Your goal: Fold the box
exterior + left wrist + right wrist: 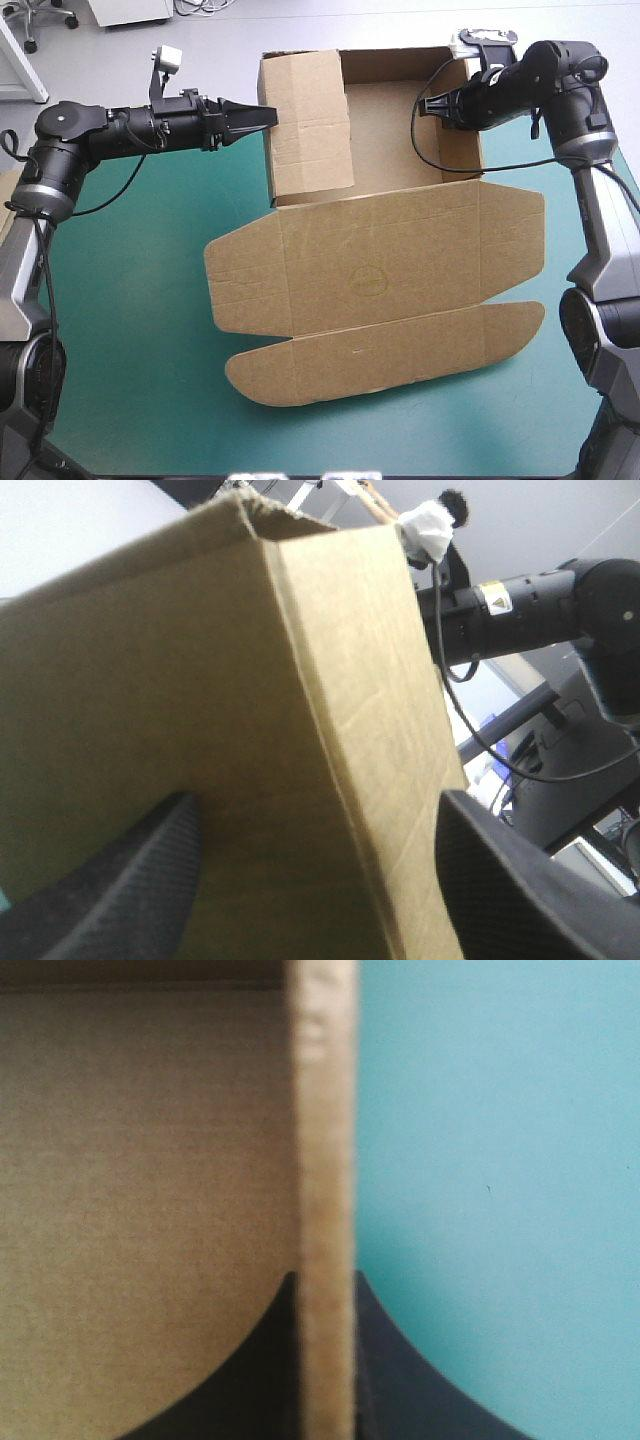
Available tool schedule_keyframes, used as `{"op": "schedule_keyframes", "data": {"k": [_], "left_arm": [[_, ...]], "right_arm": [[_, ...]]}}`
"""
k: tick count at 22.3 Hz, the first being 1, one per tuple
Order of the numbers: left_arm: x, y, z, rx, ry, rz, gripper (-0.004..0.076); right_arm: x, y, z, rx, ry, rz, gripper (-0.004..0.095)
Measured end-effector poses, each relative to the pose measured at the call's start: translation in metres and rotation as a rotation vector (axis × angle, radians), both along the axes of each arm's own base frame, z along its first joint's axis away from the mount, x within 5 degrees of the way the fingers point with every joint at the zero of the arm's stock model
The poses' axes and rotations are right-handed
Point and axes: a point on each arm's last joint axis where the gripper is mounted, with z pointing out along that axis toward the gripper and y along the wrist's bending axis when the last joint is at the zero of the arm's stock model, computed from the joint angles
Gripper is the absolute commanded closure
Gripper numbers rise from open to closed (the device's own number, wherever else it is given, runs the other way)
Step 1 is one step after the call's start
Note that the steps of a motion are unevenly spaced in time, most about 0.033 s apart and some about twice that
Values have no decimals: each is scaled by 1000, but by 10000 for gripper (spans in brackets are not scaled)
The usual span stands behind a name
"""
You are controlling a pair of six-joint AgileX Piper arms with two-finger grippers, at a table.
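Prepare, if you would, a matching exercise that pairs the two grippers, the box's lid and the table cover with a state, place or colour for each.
Column one:
1. left gripper
2. right gripper
3. lid
4. table cover

Column two:
A. lying flat, towards the table's near edge
B. fingers shut on the box, at its right side
C. teal-green
D. fingers apart, at the box's left side

Pairs: 1-D, 2-B, 3-A, 4-C.
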Motion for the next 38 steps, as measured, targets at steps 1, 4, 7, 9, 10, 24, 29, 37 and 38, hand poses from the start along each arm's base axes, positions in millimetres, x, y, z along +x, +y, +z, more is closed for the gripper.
{"op": "schedule_keyframes", "data": {"k": [1, 4, 7, 9, 10, 24, 29, 37, 38], "left_arm": [[1, 1, -2, 23, 14, 20, 232], [8, -2, -9, 90, 52, 112, 232], [10, -18, -18, 189, 85, 184, 271], [11, -24, -23, 262, 89, 224, 287], [12, -25, -25, 295, 90, 243, 288], [23, -25, -68, 702, 226, 470, 729], [34, -21, -87, 769, 261, 498, 734], [45, -25, -114, 832, 354, 559, 734], [47, -26, -120, 844, 367, 553, 734]], "right_arm": [[1, 0, -2, 4, 7, -6, 920], [6, 3, -9, 10, 31, -20, 920], [13, 13, -22, -18, 62, -32, 919], [15, 21, -29, -38, 77, -38, 919], [16, 24, -31, -43, 82, -43, 919], [23, 83, -75, -112, 174, -32, 916], [24, 93, -84, -123, 193, -55, 917], [30, 103, -107, -164, 227, -69, 916], [32, 104, -112, -169, 238, -68, 916]]}}
